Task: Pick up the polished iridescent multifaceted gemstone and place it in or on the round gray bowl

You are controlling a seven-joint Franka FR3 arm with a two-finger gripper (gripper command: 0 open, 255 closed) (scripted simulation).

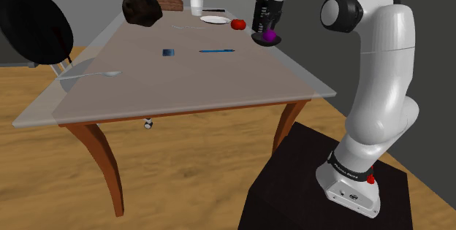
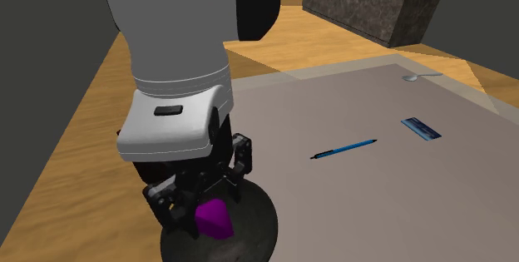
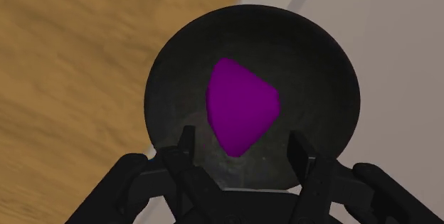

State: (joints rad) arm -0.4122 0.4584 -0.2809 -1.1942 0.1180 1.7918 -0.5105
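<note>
The purple gemstone (image 3: 240, 105) lies inside the dark round bowl (image 3: 171, 73) at the table (image 3: 398, 59) edge; the black fingers (image 3: 186, 151) stand released, spread on either side without touching it

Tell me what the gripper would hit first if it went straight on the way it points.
Probably the purple gemstone, centred under the open gripper and seemingly lying in the dark bowl below; depth is unclear.

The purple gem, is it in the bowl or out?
In. The purple gem lies inside the dark bowl; the hand is open and not touching it.
</note>
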